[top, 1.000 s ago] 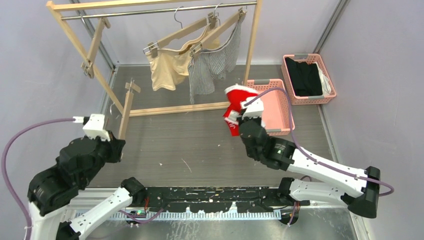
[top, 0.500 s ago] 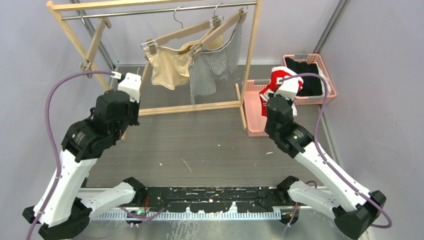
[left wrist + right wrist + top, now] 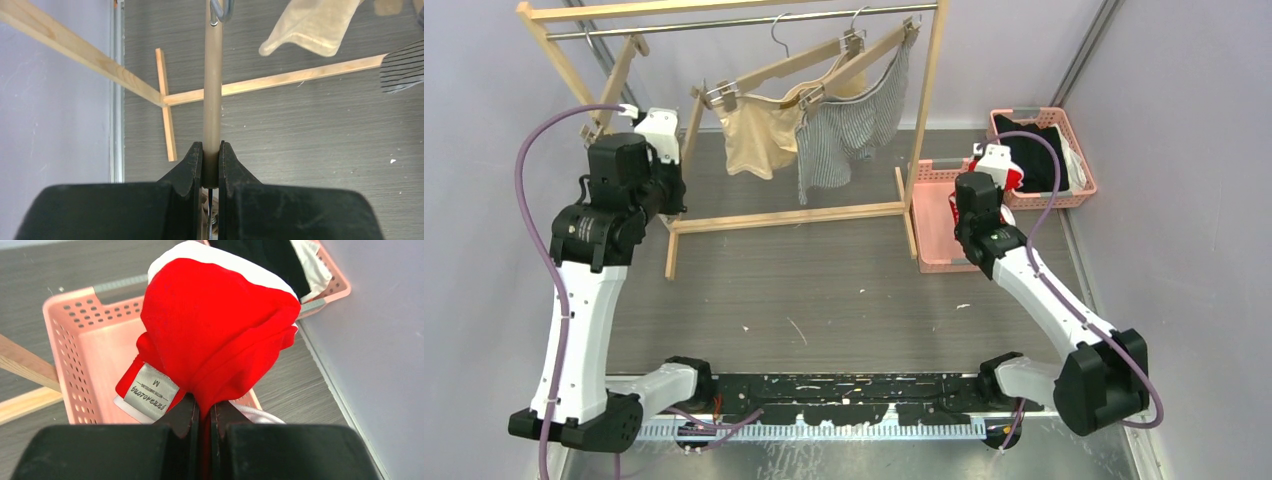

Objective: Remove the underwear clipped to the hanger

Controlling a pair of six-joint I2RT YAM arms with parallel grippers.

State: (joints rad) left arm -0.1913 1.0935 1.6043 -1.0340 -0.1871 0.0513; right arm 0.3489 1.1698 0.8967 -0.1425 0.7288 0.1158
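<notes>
On the left side of the table, my left gripper [image 3: 210, 150] is pinched tight on a plain brown wooden hanger bar [image 3: 212, 90] that runs up to a small metal clip [image 3: 220, 12]. I judge it to be the low end of an empty hanger, beside the one carrying the plain beige boxer shorts [image 3: 759, 140]. Just right of them, the grey-and-white thin-striped shorts [image 3: 849, 135] hang from a second hanger on the pale wooden clothes rack [image 3: 784, 217]. Both pairs are clipped up and off the floor. Further right, my right gripper [image 3: 204, 412] is clamped on a bunched fold of the red boxer shorts with the white waistband [image 3: 215, 325], holding them over the near pink perforated plastic basket [image 3: 65, 335], toward its far right corner. The second pink basket [image 3: 1042, 202], holding black clothes, sits just beyond. I read this as the drop-off for the first pair. Next I'd part the right jaws once the bundle is squarely over the near basket, then bring that arm back to the beige pair.
</notes>
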